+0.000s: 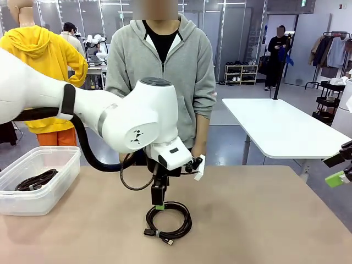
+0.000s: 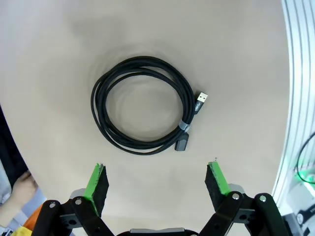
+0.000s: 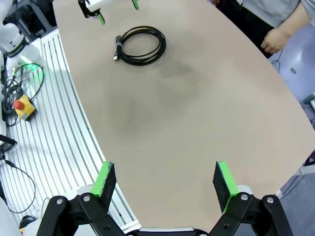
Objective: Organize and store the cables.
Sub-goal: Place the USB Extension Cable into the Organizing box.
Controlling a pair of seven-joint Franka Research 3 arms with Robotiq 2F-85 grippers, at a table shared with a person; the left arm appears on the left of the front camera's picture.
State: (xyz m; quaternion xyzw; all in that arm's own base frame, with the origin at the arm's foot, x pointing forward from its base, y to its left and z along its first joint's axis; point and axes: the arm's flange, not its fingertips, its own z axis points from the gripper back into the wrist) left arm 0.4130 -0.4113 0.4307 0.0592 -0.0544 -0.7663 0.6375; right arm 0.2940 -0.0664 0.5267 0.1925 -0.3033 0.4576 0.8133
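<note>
One coiled cable (image 1: 168,221) on the table, one in the bin (image 1: 38,179).

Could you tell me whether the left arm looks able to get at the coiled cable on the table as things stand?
Probably yes: the left gripper hangs open right by the cable, which lies alone on the bare table with nothing between them.

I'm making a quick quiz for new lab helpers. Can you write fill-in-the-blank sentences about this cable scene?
1. The coiled black cable on the table lies below the ____ claw.
2. Both claws, including the right claw, have their jaws ____.
3. Another coiled cable already lies in the clear plastic ____.

Missing words: left; open; bin
</note>
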